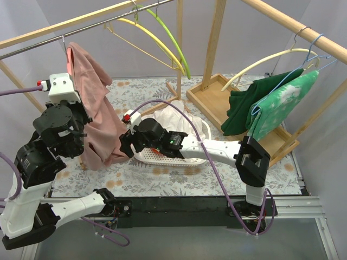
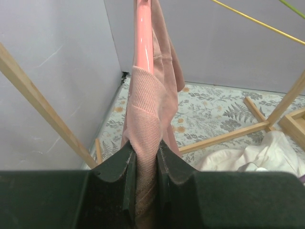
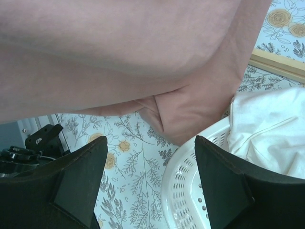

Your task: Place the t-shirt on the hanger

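Note:
The pink t-shirt (image 1: 95, 108) hangs from the pink hanger (image 1: 69, 64) on the rail at the left. In the left wrist view the hanger's arm (image 2: 143, 38) rises out of the shirt's ribbed edge (image 2: 145, 109). My left gripper (image 2: 144, 150) is shut on that ribbed fabric, which fills the gap between the jaws. My right gripper (image 3: 150, 143) stands open just under the shirt's lower hem (image 3: 181, 119), with the patterned table, a fold of the shirt and the rim of a white basket showing between its fingers. From above, the right gripper (image 1: 123, 143) sits against the shirt's bottom edge.
A white perforated basket (image 1: 162, 158) holding white cloth (image 1: 173, 116) lies right beside the right gripper. Yellow (image 1: 157, 40) and green (image 1: 173, 38) hangers hang on the back rail. Green garments (image 1: 282, 100) hang at the right over a wooden tray (image 1: 209, 89).

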You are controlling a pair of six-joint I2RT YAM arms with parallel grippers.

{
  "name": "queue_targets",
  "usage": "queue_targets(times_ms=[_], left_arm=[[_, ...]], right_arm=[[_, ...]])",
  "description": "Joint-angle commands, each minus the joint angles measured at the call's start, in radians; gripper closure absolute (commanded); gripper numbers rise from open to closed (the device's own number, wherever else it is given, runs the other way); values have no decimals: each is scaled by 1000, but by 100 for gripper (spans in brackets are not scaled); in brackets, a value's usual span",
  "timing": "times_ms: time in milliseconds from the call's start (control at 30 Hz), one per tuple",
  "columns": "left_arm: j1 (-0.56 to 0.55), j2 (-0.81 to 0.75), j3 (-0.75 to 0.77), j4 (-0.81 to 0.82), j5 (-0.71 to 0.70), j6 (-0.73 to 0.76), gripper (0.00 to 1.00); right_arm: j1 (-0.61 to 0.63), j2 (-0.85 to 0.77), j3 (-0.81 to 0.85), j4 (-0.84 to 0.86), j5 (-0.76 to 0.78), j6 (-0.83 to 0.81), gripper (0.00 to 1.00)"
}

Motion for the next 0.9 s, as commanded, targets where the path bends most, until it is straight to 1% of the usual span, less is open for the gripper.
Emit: queue_targets(times_ms=[0,167,267,433,733,833,867], left_arm=[[-6,-4,-11,197,-103,78,100],[-5,11,-75,301,-161,139,100],[-6,8,-126,412,-212,191,100],[-5,7,-167,573,-232,283,100],[-5,-7,-196,670,-223,320,100],[-3,-15,-199,677,-203,311,100],[-4,-13,-201,668,-192,287,100]], right_arm=[[-1,-50,-24,38,-13,5,19],[-1,-62,-46,38,-29,10,18],[-1,-64,-50,26,-36,13,18],[-1,-62,-46,-2,-45,10,18],[-1,-59,-23,-51,-50,12,19],[1,-47,-4,-62,-59,13,19],[2,-41,0,-65,-62,16,20]])
